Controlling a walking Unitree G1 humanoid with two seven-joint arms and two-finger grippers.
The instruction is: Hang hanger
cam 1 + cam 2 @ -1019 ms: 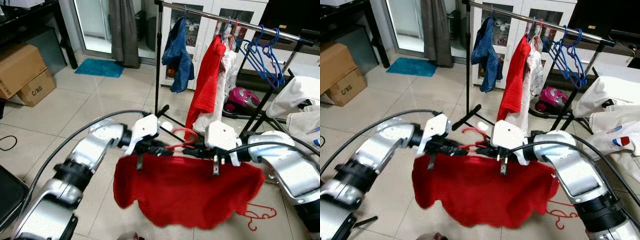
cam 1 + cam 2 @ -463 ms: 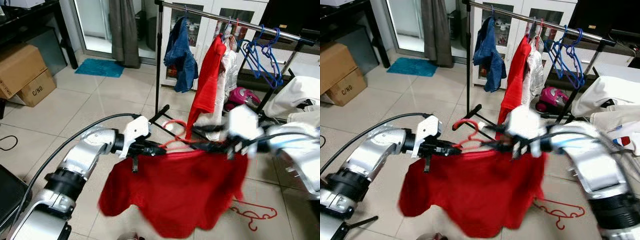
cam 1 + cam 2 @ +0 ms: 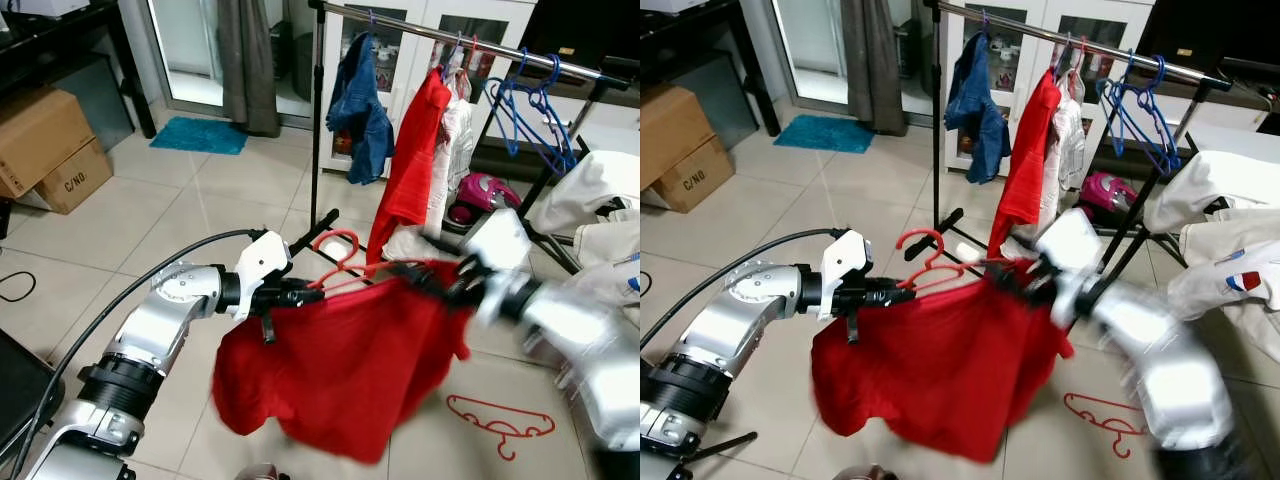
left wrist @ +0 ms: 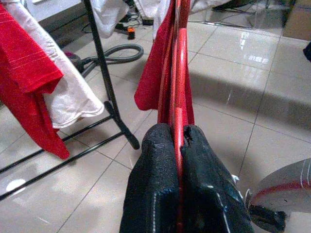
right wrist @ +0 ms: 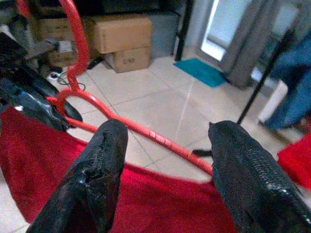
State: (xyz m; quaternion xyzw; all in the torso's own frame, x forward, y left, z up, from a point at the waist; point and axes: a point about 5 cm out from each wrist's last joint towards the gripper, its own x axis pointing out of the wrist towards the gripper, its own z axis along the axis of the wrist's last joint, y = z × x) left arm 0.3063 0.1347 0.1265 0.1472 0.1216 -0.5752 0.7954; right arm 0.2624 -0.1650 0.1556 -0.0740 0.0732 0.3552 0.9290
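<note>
The left claw (image 3: 290, 296) is clamped tight on the red hanger (image 3: 335, 262), keeping it level so the red shirt (image 3: 350, 370) stays on. The right claw (image 5: 165, 160) is spread wide with the hanger bar between its fingers, not touching. The clothes rail (image 3: 470, 40) is far past both claws. A box (image 3: 70, 175) on the floor reads "C/NO"

Rack (image 3: 470, 45) behind; spare hanger (image 3: 500, 425) seemingly on floor.

A home room: tiled floor (image 3: 150, 210), clothes rack (image 3: 470, 45) with garments, cardboard boxes (image 3: 45, 145), curtain (image 3: 245, 60).
</note>
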